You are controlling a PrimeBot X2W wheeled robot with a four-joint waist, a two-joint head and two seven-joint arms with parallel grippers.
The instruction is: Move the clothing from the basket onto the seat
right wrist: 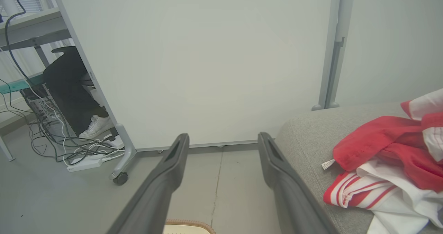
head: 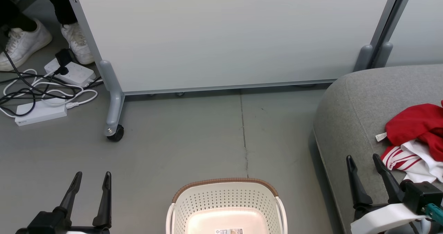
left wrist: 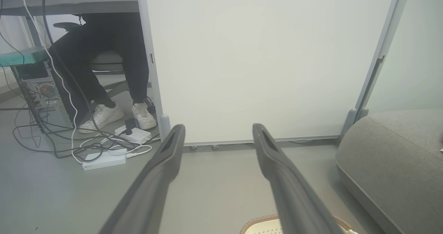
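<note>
Now: left gripper (head: 93, 174) hangs over the grey floor (head: 190, 137) to the left of the basket. Jaws released, both dark fingers spread, nothing between them.

Right gripper (head: 362, 156) sits over the near edge of the seat (head: 349, 116). Jaws likewise released and holding nothing. Its outer finger is just beside the striped trim of the clothing; the right wrist view shows a gap between them.

Clothing lies in a heap on the seat, toward its right side:
- red garment (head: 415, 121) on top, crumpled, small white tag (head: 381, 136) sticking out to the left onto the grey fabric
- red-and-white garment (head: 412, 159) beneath and nearer, striped trim facing the gripper

Basket (head: 225, 183) stands on the floor between the two grippers, near the seat but apart from it. Brown rim is toward the far side. Its pale bottom shows, with a small label (head: 228, 231).

Beyond, a white partition panel (head: 225, 36) on a grey frame, one caster (head: 116, 133) on the floor. Left of it are two power strips (head: 41, 113) in a tangle of black and white cables (head: 41, 92), and a person's white sneakers (head: 20, 43). Left wrist view adds a computer tower (left wrist: 45, 99) under the surface behind the cables.
</note>
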